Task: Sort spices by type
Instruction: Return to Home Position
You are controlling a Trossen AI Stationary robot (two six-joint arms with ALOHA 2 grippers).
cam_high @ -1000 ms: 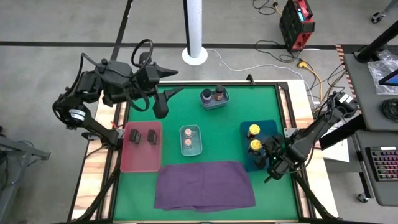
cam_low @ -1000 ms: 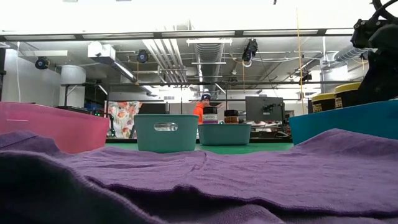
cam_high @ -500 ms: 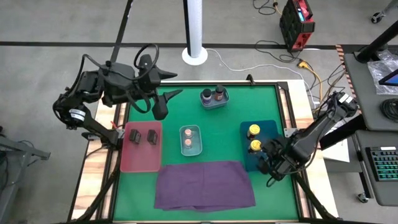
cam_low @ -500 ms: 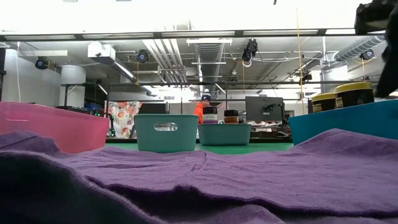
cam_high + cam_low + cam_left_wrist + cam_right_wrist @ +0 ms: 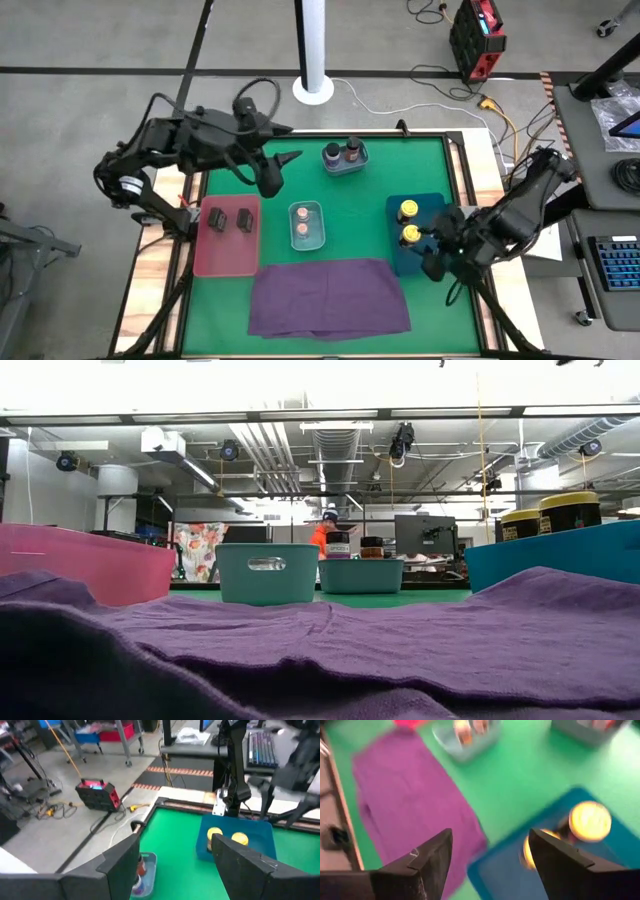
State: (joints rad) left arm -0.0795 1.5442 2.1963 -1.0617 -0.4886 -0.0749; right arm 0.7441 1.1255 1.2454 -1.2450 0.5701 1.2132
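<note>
Left end effector (image 5: 288, 146) hangs over the surface (image 5: 360, 200) near the corner where the left edge meets the edge by the white pole (image 5: 315, 50). Its fingers (image 5: 117, 867) are spread wide with nothing between them, and its wrist camera shows the same. Right end effector (image 5: 437, 248) sits over the right edge, above the blue bin (image 5: 398, 258) at the end nearest the purple cloth (image 5: 330, 297). Its fingers (image 5: 420, 865) are spread too and we see nothing in them. Neither arm shows in the low view. Everything is binned, two per bin. The two yellow-lidded jars (image 5: 408, 210) stand upright in the blue bin by the right edge, just beside each other. In the low view their lids rise above the bin wall. The two dark tins (image 5: 216, 217) lie side by side, slightly apart, in the pink bin (image 5: 225, 255) by the left edge, at its pole-side end. The two pink-topped jars (image 5: 305, 212) stand in the middle bin (image 5: 292, 224) at the centre of the surface. The two dark-topped jars (image 5: 332, 153) stand in the fourth bin (image 5: 345, 172), near the middle of the pole-side edge. They are touching or nearly so — we can't tell which. The cloth lies along the edge opposite the pole, and two of its corners come right up to the pink bin and the blue bin. A person (image 5: 322, 538) in orange is far off in the room behind.
</note>
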